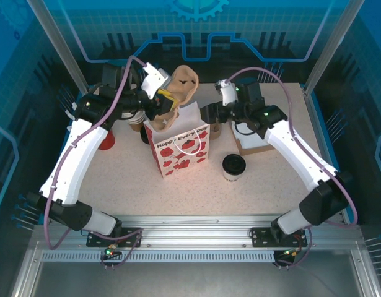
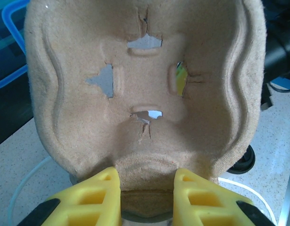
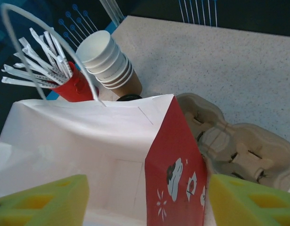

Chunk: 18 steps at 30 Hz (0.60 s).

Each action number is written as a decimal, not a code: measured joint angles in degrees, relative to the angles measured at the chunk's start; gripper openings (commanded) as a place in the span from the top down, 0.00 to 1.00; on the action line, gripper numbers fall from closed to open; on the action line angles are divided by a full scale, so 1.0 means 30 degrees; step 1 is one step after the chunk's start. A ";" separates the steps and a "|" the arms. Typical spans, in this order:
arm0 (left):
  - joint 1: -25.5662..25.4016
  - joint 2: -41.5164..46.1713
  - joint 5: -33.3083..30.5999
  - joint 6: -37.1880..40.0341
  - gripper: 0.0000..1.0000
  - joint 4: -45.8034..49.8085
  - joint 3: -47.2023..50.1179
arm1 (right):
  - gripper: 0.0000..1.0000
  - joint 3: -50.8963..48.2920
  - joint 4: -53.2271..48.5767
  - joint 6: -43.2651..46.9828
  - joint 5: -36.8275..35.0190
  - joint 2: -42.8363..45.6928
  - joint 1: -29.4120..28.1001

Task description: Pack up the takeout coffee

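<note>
Overhead, left claw (image 2: 145, 178) grips carrier tray (image 2: 145, 70); right claw (image 3: 147, 197), seemingly released, straddles rim of bag (image 3: 175, 150).

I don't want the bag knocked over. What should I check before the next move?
1. The left gripper is clamped on the cup carrier: ok.
2. The paper bag is upright with its mouth open: ok.
3. The right gripper is steadying the bag: not ok, its jaws are apart astride one wall.
4. The takeout coffee is upright and lidded: ok.
5. The carrier is lined up over the bag's mouth: cannot tell.
</note>
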<state>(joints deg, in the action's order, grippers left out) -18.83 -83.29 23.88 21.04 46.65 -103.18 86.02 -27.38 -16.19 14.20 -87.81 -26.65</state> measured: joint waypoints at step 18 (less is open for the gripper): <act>0.0015 0.0066 0.0780 0.0284 0.77 -0.1231 0.1515 | 0.80 0.1508 -0.0568 0.0313 -0.0321 -0.2667 -0.0605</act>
<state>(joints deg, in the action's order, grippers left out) -18.79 -83.09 26.22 21.89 42.96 -98.63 90.54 -29.08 -15.25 13.23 -95.81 -28.47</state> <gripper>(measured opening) 0.251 0.203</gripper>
